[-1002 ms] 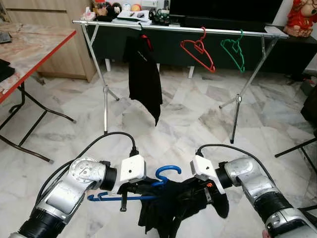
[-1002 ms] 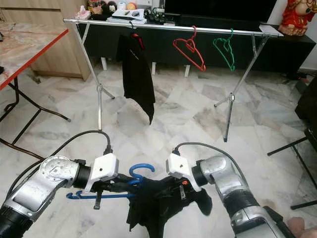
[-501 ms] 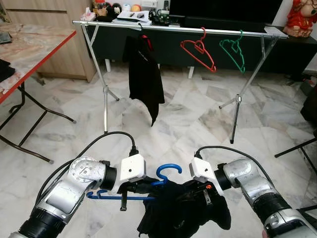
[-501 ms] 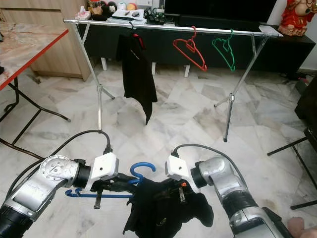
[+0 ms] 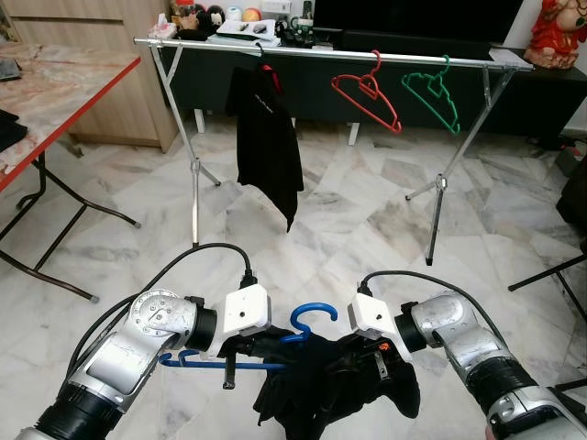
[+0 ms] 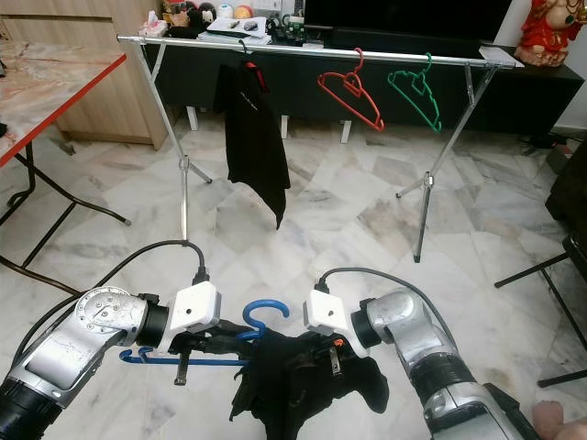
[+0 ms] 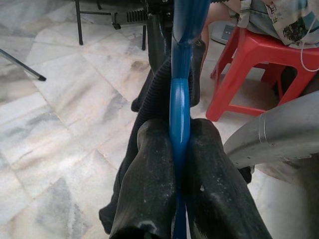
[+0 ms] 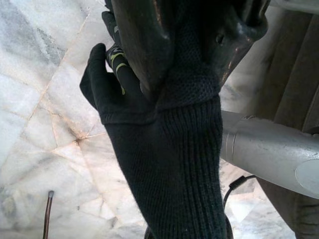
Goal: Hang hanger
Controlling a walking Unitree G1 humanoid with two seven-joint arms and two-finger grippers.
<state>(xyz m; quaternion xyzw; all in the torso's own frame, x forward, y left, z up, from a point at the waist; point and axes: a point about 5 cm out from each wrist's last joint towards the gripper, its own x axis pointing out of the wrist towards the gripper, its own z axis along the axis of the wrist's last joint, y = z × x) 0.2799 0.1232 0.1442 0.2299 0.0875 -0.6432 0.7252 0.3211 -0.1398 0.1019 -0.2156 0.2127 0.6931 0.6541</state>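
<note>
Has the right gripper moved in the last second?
No: the right gripper has stayed in place, judged against the steady rack leg.

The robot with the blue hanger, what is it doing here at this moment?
The robot is dressing a blue plastic hanger with a black knitted garment. Its left claw is shut on the hanger; its right claw pinches the garment. Both are held low over the marble floor. The metal clothes rail ahead already carries a black garment, a red hanger and a green hanger.
</note>
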